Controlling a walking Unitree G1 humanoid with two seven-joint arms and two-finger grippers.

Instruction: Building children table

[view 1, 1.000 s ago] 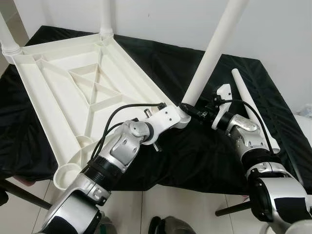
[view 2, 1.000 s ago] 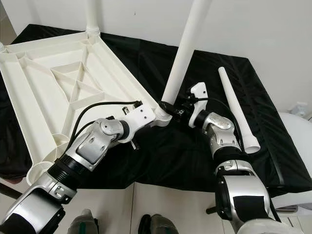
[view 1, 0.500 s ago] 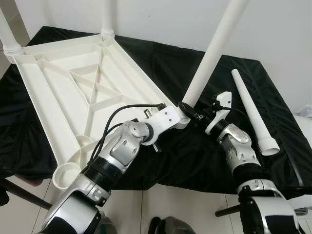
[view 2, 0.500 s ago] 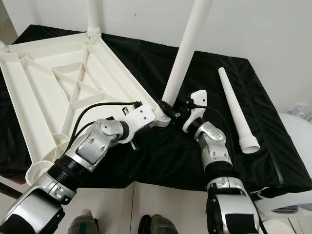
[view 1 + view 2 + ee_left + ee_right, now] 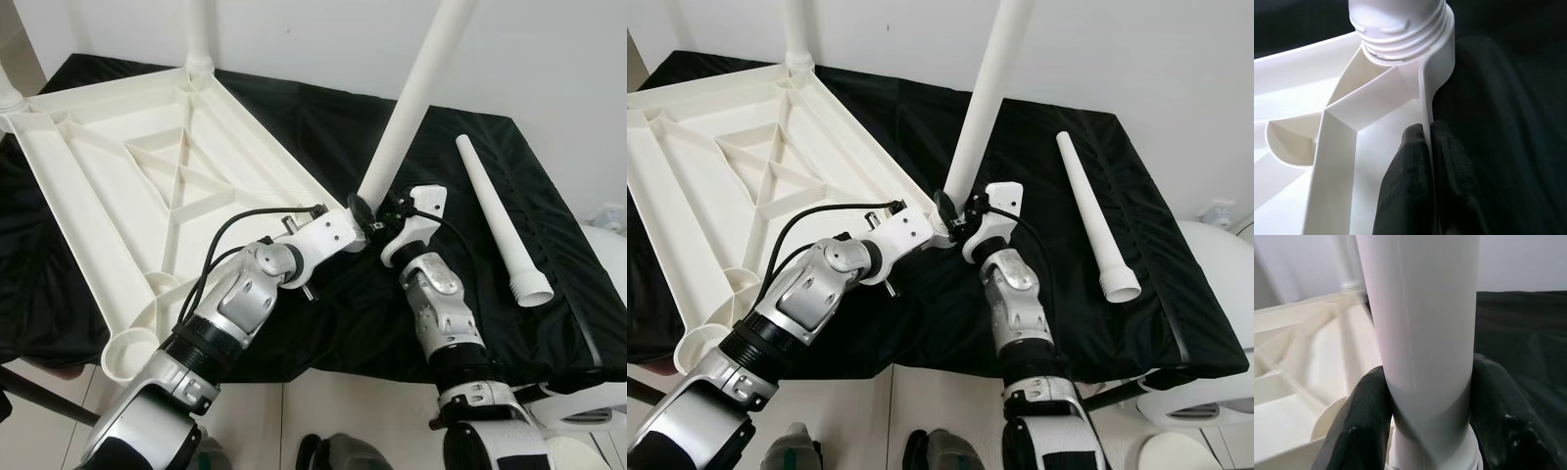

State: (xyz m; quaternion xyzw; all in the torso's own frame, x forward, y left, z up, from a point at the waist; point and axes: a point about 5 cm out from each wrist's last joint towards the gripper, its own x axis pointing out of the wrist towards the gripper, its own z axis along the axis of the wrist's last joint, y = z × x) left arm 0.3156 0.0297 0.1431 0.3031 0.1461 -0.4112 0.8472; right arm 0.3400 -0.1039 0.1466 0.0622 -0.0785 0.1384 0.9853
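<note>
Upside down on a black-clothed desk (image 5: 460,294) lies the white plastic tabletop (image 5: 147,196), its ribbed underside up, triangles moulded in the middle. At its near right corner a leg (image 5: 411,98) rises, smooth and round, leaning slightly right, its foot in the corner's threaded socket. The right hand (image 5: 1425,426) is closed round that leg just above the socket, one black finger (image 5: 1364,426) on each side, forearm angled up from below with the wrist bent inward. The left hand (image 5: 1422,161) pinches the tabletop's thin rim beside the same socket, fingers nearly together with the wall between them, arm reaching in from the lower left. Two more legs (image 5: 201,34) stand at the far corners. A loose tapered leg (image 5: 495,215) lies well apart on the cloth to the right, flared end toward the desk's near edge
</note>
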